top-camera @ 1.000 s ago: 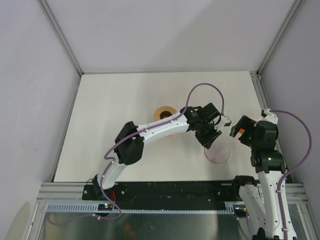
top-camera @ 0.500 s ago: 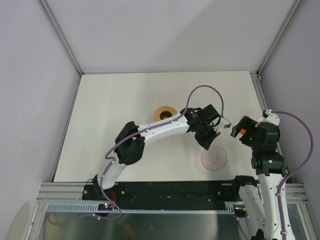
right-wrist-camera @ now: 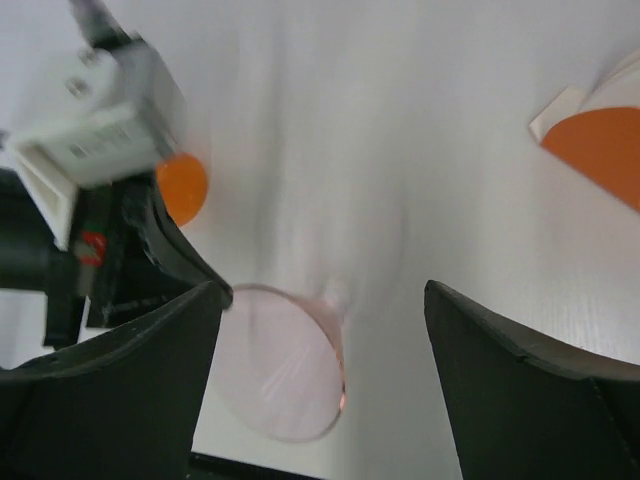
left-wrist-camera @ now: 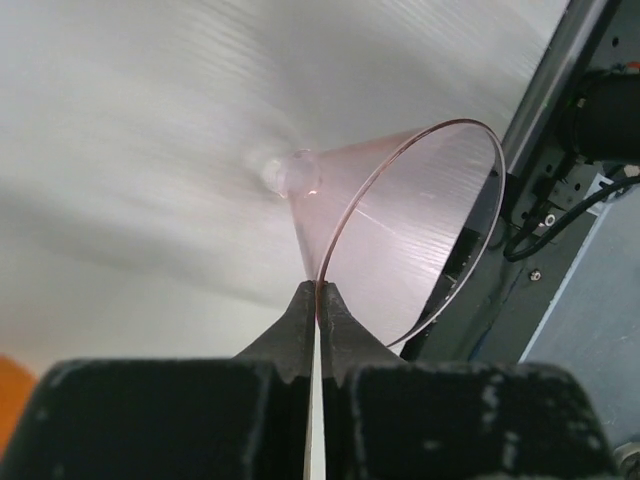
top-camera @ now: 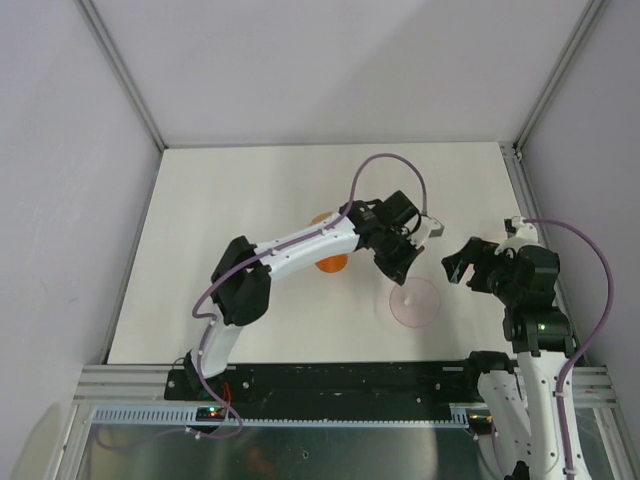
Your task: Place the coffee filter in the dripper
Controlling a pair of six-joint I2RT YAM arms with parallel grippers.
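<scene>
The dripper [top-camera: 413,300], a clear pinkish cone, is held by its rim, wide mouth up. It also shows in the left wrist view [left-wrist-camera: 400,230] and the right wrist view [right-wrist-camera: 280,370]. My left gripper [top-camera: 400,265] is shut on the near edge of that rim [left-wrist-camera: 320,295]. My right gripper [top-camera: 458,268] is open and empty just right of the dripper, its jaws wide apart. A white paper edge [right-wrist-camera: 556,112], possibly the coffee filter, lies by an orange packet [right-wrist-camera: 600,150] at the top right.
A small orange cup [top-camera: 330,263] stands left of the dripper, partly under my left arm; it also shows in the right wrist view [right-wrist-camera: 182,187]. The table's front edge and black rail [top-camera: 330,375] lie just below the dripper.
My left gripper has carried the dripper up and to the left. My right gripper has turned toward the dripper and now shows its jaws spread.
</scene>
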